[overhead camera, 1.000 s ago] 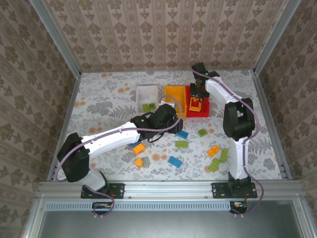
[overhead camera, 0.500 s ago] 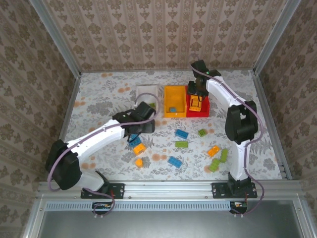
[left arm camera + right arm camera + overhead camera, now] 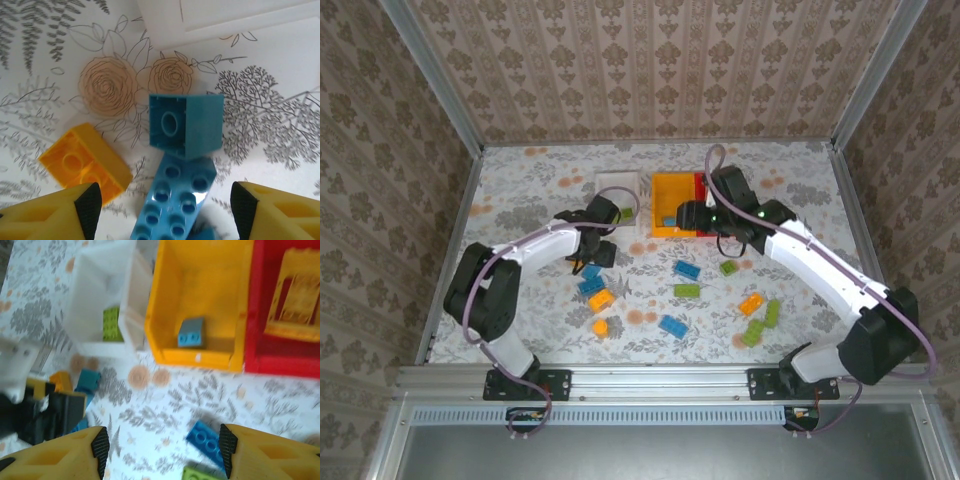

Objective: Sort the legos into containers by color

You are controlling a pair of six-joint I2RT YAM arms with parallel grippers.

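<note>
The left gripper [image 3: 166,210] has its fingers [image 3: 60,217] spread wide and empty. Only their yellow tips and black pads enter the wrist view, cut off at 7 and 5 o'clock. Between them, touching neither, lies a long blue brick [image 3: 175,200], studs up, its near end cropped by the frame. Its 12 o'clock end meets a square blue brick [image 3: 186,125] tipped on its side, hollow underside showing. An orange brick [image 3: 85,162] lies just beside them at 9 o'clock, and a corner of the white bin [image 3: 225,15] is cropped at 12 o'clock.

The right gripper [image 3: 163,447] also has its fingers [image 3: 65,455] wide apart, gripping nothing above the flowered table [image 3: 160,390]. Its wrist view is blurred. A loose blue brick [image 3: 206,440] lies on the table toward 5 o'clock. Farther out the bins stand side by side. The white bin at 10 o'clock holds a lime brick [image 3: 112,322], and the yellow bin [image 3: 170,300] at 12 holds a small blue brick [image 3: 191,332]. The red bin [image 3: 260,315] at 2 holds an orange shape too smeared to make out.

From overhead, the right arm [image 3: 810,260] hides most of the red bin. Loose legos [image 3: 686,291] in blue, lime and orange lie scattered over the table's near half.
</note>
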